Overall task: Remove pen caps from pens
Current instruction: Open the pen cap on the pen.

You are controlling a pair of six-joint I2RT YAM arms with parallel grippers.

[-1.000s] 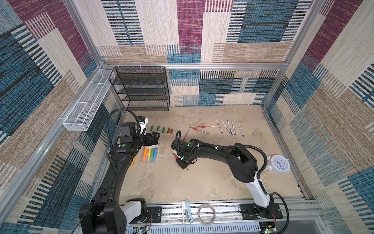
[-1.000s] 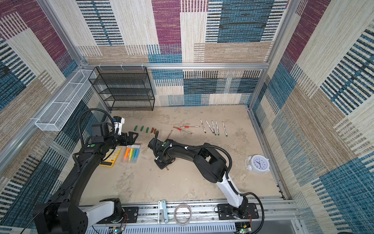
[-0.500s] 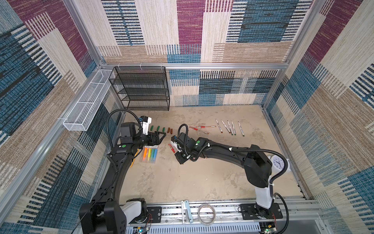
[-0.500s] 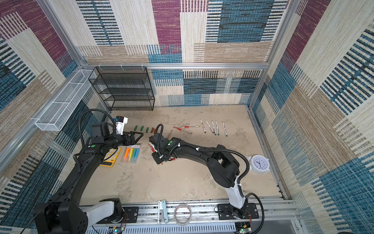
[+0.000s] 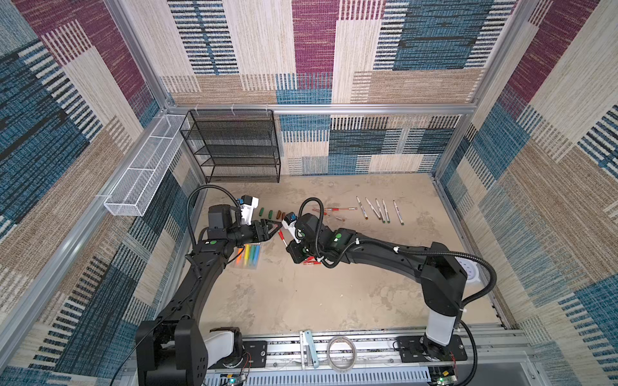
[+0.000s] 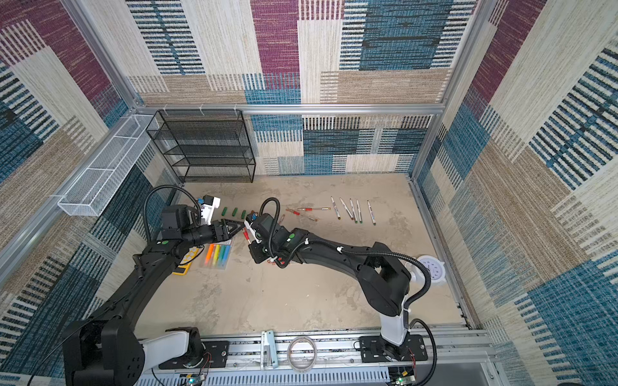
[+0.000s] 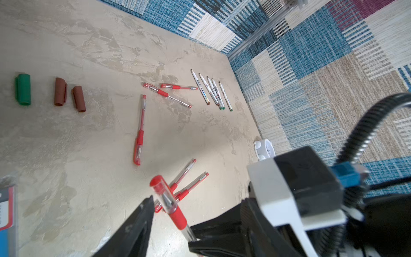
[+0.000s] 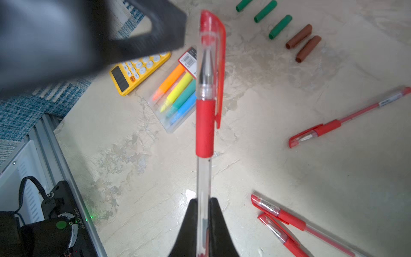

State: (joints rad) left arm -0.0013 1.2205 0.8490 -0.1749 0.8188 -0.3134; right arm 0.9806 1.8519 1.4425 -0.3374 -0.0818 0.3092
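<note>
1. The right end effector [image 8: 202, 213] is clamped on the clear barrel of a red pen [image 8: 204, 124], well back from the rubber grip. It holds the pen in the air above the left half of the tabletop [image 5: 301, 300], with the cap [image 8: 210, 44] on and aimed at the other arm.
2. The left end effector [image 7: 171, 213] has its jaws apart, one finger on each side of the capped end. I see no firm contact yet, so nothing is held there.
3. Elsewhere, loose caps [image 5: 270, 212] sit in a row near the far edge and white pens [image 5: 379, 210] lie bare-tipped toward the far right corner. Several red pens [image 8: 278, 211] lie capped on the tabletop (so the job looks roughly half done).
4. Risk: the fingers look set near where the cap meets the grip. If they close on the grip too, a pull would separate nothing.
5. Risk: the barrel is smooth and held far from the cap, so a hard pull may drag the pen through the right jaws or pivot it.
6. Risk: the clip runs along one side of the cap, and a jaw landing on it could bend it or twist the cap askew.
7. Risk: a pull off the pen's axis could jam the cap, and a sudden release could fling it onto the highlighters [image 8: 178, 95] below
</note>
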